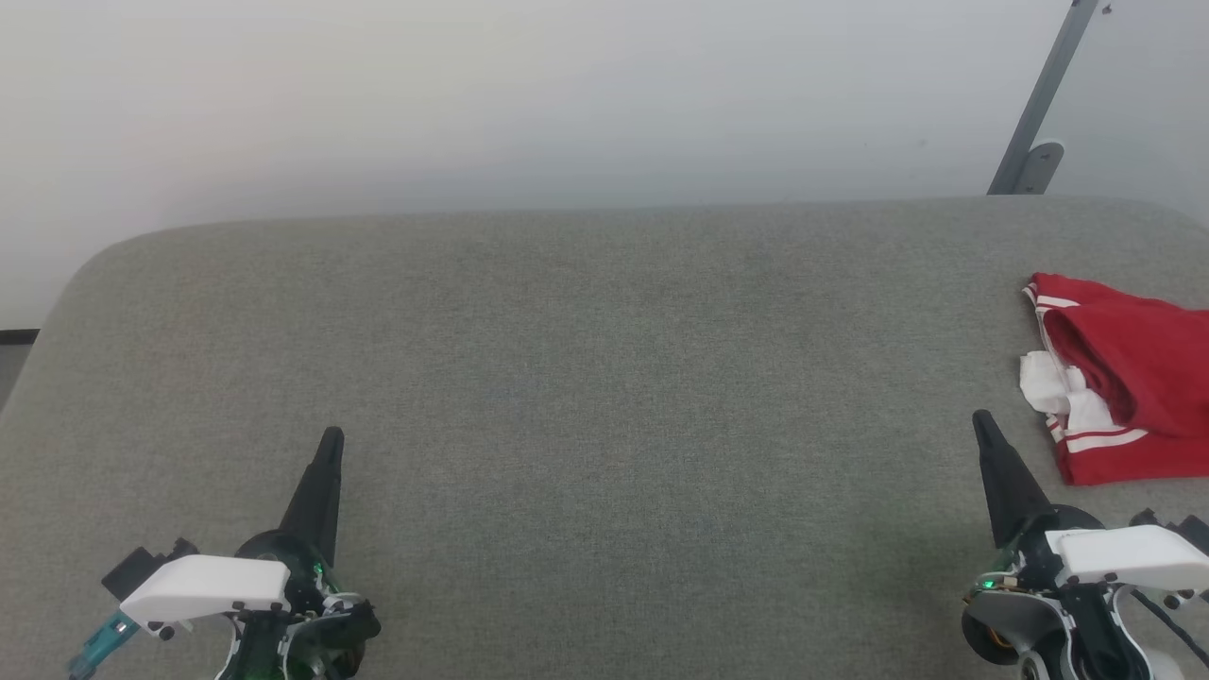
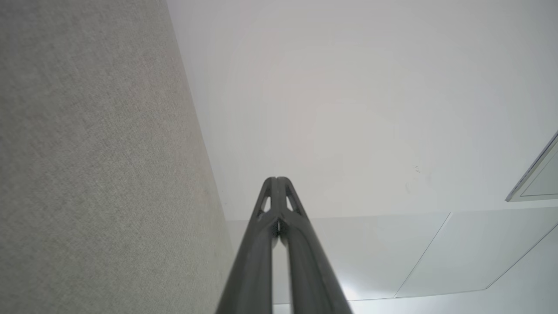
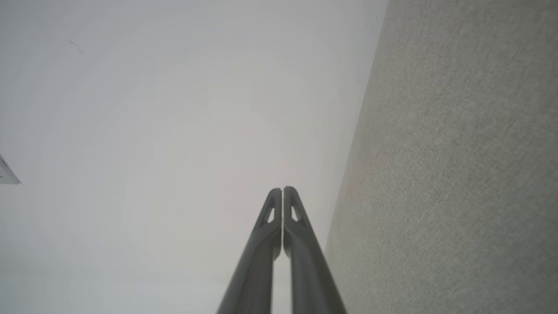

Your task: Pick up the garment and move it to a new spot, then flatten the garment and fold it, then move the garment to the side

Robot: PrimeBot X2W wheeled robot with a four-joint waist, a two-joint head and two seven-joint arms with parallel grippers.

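Garment on the far right, folks: the red jersey-style garment (image 1: 1138,373) of thin fabric lies folded in a flat bundle at the right edge of the grey woven-fabric tabletop (image 1: 604,359). Part of it is cut off by the head view's border. White striped trim runs along its left and lower hems, and a crumpled white patch pokes out on its left side.

Now the right gripper (image 1: 981,418), two long dark fingers, sits low at the right. The fingers are pressed tight together into one point, gripping nothing. The tip stands just beside the garment's lower left corner, with a strip of tabletop between them, so no contact. From its own wrist camera the two fingers meet along a thin seam, with the grey fabric down one side and a plain whitish wall (image 3: 152,131) on the other.

Over on the other side, the left gripper (image 1: 332,437) sits well apart from the garment, low at the left over the tabletop. Its fingers are pressed together too, and it is empty. Beyond the tabletop's rounded far edge rises the whitish wall, with a slanted grey metal strut (image 1: 1039,104) at the upper right.
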